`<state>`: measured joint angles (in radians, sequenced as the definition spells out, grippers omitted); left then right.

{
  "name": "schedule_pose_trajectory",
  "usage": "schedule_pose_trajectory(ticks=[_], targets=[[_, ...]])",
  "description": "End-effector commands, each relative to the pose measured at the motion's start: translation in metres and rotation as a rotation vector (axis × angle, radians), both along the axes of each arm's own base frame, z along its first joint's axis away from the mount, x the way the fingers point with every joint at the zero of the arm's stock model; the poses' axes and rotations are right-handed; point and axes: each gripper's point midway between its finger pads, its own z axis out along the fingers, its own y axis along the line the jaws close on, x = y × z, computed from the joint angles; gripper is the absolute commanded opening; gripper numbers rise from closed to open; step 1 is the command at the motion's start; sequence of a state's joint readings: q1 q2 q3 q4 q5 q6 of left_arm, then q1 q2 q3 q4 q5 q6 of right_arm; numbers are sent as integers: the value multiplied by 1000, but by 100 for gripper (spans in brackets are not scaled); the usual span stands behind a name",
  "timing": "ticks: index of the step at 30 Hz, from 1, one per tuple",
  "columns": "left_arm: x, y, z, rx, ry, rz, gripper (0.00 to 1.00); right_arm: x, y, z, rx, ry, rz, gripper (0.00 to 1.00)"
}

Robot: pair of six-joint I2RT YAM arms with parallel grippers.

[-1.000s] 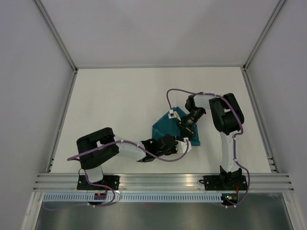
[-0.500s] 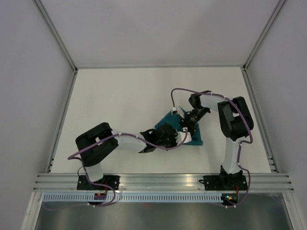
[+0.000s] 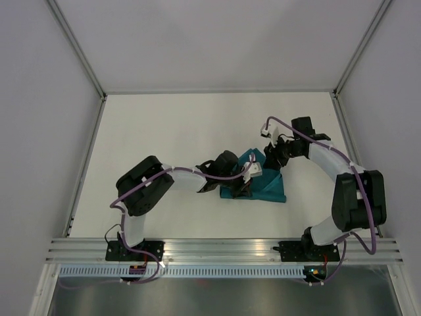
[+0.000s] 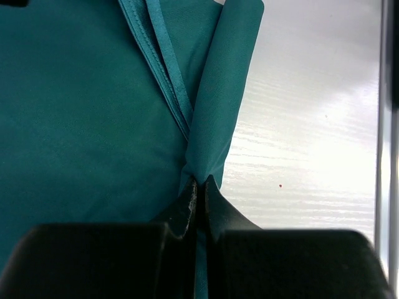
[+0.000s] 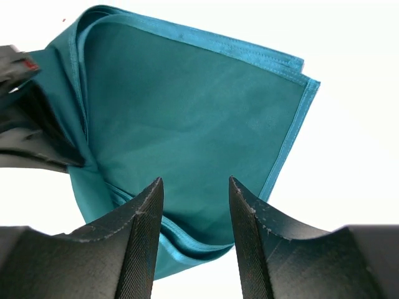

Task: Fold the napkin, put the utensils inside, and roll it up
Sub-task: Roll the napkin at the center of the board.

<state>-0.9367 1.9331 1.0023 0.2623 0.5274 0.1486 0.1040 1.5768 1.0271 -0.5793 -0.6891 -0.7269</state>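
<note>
The teal napkin [image 3: 268,189] lies folded on the white table between both arms. My left gripper [image 3: 245,184] is at its left edge. In the left wrist view the gripper [image 4: 201,182] is shut on a rolled fold of the napkin [image 4: 81,112]. My right gripper [image 3: 271,160] hovers at the cloth's far edge. In the right wrist view that gripper [image 5: 194,187] stands open above the layered napkin [image 5: 193,106], with nothing between its fingers. The utensils are out of view in every frame.
White table [image 3: 171,131] inside a walled enclosure. An aluminium rail [image 3: 223,249] runs along the near edge by the arm bases. A metal frame post [image 4: 388,124] shows at the right of the left wrist view. The left arm's dark gripper body [image 5: 25,131] reaches in beside the cloth.
My left gripper has shut on the napkin's fold. My right gripper has opened, let go of the cloth and risen toward the far side of the table.
</note>
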Motion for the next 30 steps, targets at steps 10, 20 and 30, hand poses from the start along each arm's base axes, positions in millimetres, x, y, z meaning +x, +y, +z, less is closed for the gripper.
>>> schedule_pose_trajectory(ticks=[10,20,30], targets=[[-46,53,-71,350,619,81,2,-63,6,12,5,-156,188,54],[-45,52,-75,374,769,110,2,-113,37,-20,-111,-256,315,57],[-44,48,-81,385,802,128,2,-122,43,-53,-247,-352,354,59]])
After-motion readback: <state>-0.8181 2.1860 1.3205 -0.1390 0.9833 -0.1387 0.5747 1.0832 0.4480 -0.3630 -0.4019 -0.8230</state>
